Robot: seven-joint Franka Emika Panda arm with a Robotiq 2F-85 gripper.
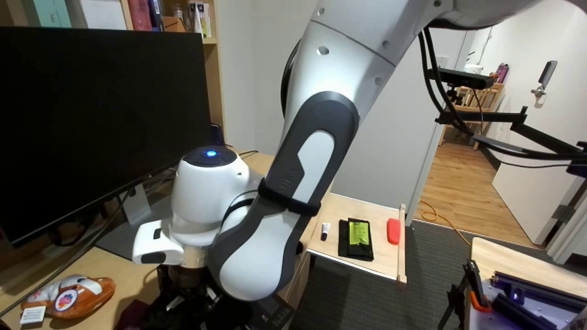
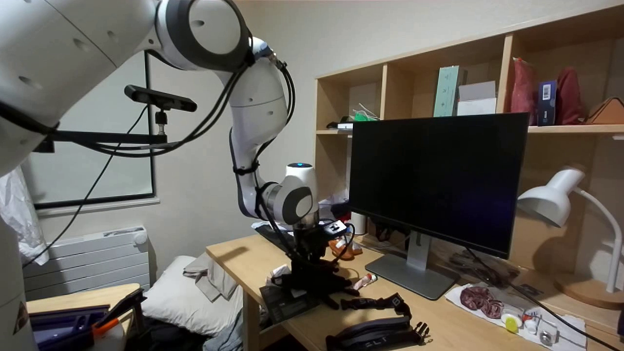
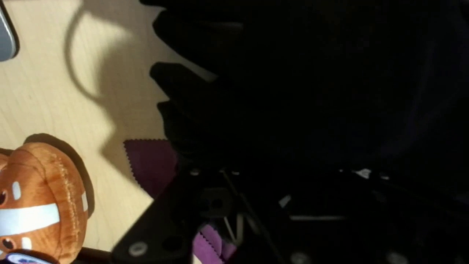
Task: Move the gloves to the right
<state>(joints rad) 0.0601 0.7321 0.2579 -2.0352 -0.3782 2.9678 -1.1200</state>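
- Gripper (image 2: 312, 258): centre of an exterior view, pointing down. Its opening cannot be told; darkness hides the fingertips in the wrist view.
- Gloves (image 3: 293, 91): black, right at the gripper, filling the upper right of the wrist view. Clamped or merely touching: cannot be told.
- Step in hand (judged): secure the gloves, then transfer. Confirm a bite through several fabric layers. Raise until the drooping ends clear the desk (image 2: 463, 326), then traverse slowly to limit swing.
- Purple cloth (image 3: 150, 163): lower centre of the wrist view, partly covered by the gloves and the gripper. Do not pinch or drag it.
- Plush toy (image 3: 47, 205): lower left of the wrist view, apart from the gloves. Avoid contact.
- Black straps (image 2: 375, 341): bottom centre of an exterior view, near the gloves; probable snag point.
- Edge: the desk ends along a diagonal from left of centre to bottom centre of an exterior view. Release well inboard.
- Room: wood shows at the left of the wrist view, and between the straps and the monitor base (image 2: 395, 275).
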